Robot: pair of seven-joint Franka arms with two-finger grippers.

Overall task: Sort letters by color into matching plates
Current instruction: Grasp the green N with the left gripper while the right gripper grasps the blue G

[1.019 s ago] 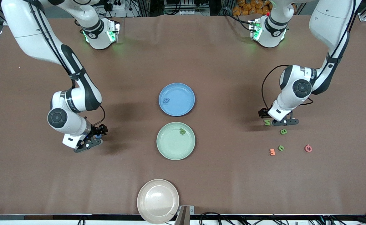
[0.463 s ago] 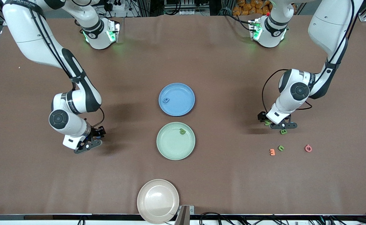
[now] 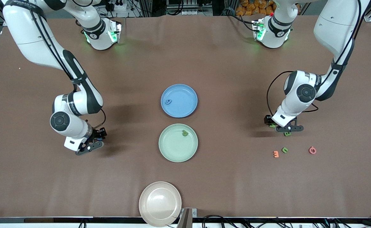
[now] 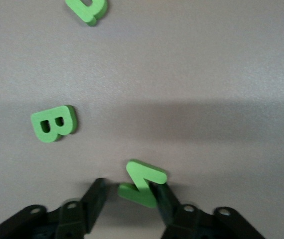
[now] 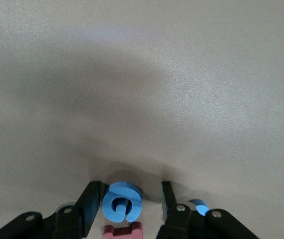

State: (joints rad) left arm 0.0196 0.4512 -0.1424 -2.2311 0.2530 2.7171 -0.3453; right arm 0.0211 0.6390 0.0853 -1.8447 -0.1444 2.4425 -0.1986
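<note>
L gripper [image 3: 277,125] is low at the table, mid-height in the front frame toward the left arm's end. Its jaws are apart, straddling the green Z [image 4: 142,183]. In the left wrist view one finger [image 4: 164,199] touches the Z and the other shows a thin gap, so it is not clamped yet. The Z looks a bit tilted.

The green B [image 4: 54,123] lies flat near the Z, and in the front view it sits just below the gripper. Another green pc [image 3: 285,150] is lower in the frame, just beside an orange pc [image 3: 276,154]. A pink pc [image 3: 312,150] lies apart from them, at about the same height in the frame.

R gripper [image 3: 96,139] is low at the table, mid-lower frame toward the right arm's end. Its jaws are apart around a blue round letter [image 5: 122,206], with a gap on one side, so there is no grip. A dark pink pc [image 5: 124,231] touches that letter, close to the wrist cam. A 2nd blue pc [image 5: 198,204] is mostly hidden by one finger.

The blue plate [image 3: 188,109] is at frame centre w/ one blue letter [image 3: 168,102] in it near the rim. The green plate [image 3: 172,148] is just below it, w/ one green letter [image 3: 185,133] in it near its upper rim. A beige plate [image 3: 160,202] at the bottom edge of the frame holds nothing.
</note>
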